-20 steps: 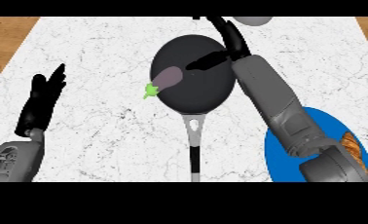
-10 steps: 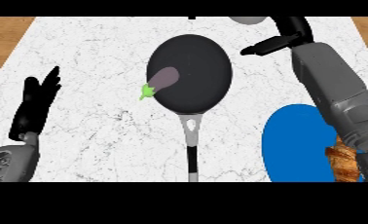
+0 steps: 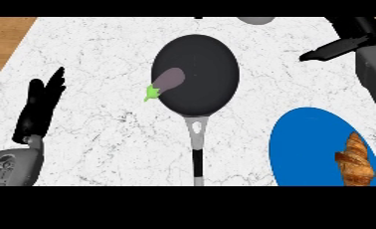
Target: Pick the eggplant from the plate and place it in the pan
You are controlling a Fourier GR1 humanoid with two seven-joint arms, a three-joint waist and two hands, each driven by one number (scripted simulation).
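Eggplant (image 3: 168,81), purple with green stem, now lies in the black oval pan (image 3: 209,58), well clear of the right hand (image 3: 339,49), whose released fingers have withdrawn, so placing looks done

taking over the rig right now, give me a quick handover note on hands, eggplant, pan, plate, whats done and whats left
Left hand: open, fingers up, resting near the left edge of the counter, holding nothing.
Right hand: open, at the upper right, apart from the pan and holding nothing.
Eggplant: lying in the black pan at its left side, with the green stem end over the rim.
Blue plate: at the lower right, with only a croissant on it.
Done: the eggplant is off the plate and in the pan, released.
Left: nothing of the placing; perhaps just bring the right arm to rest.
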